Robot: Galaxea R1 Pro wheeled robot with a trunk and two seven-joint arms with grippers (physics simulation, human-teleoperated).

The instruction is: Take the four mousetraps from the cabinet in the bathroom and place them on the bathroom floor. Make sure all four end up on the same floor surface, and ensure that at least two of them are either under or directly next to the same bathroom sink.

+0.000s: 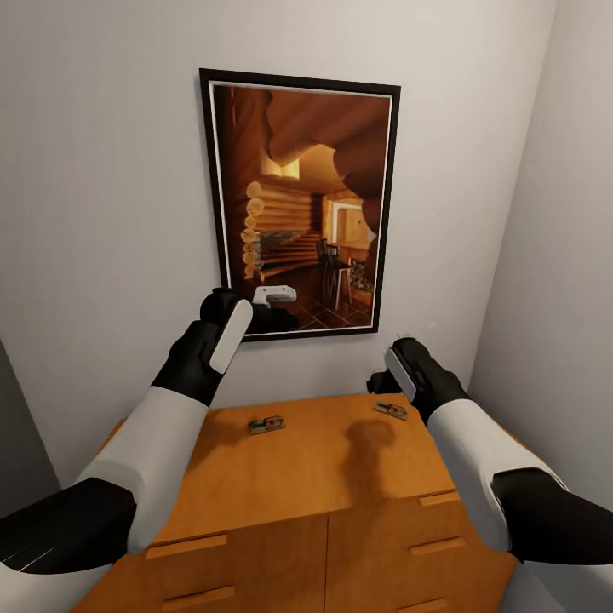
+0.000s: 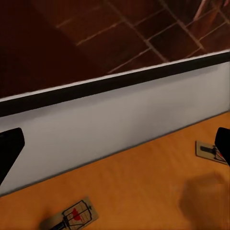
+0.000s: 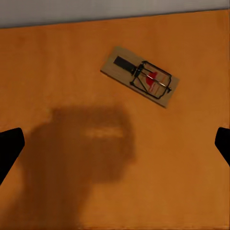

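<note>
Two mousetraps lie on the flat top of the orange-brown cabinet: one left of centre and one at the right near the wall. My left gripper is raised above the top, in front of the framed picture, open and empty. Its wrist view shows the left mousetrap and the right one farther up to its right. My right gripper hovers well above the top, with the right mousetrap below and ahead of it, open, with the dark fingertips wide apart and nothing between them. Its shadow falls on the wood.
A large black-framed picture hangs on the white wall behind the cabinet. A grey side wall stands close on the right. Drawer fronts with wooden bar handles face me below.
</note>
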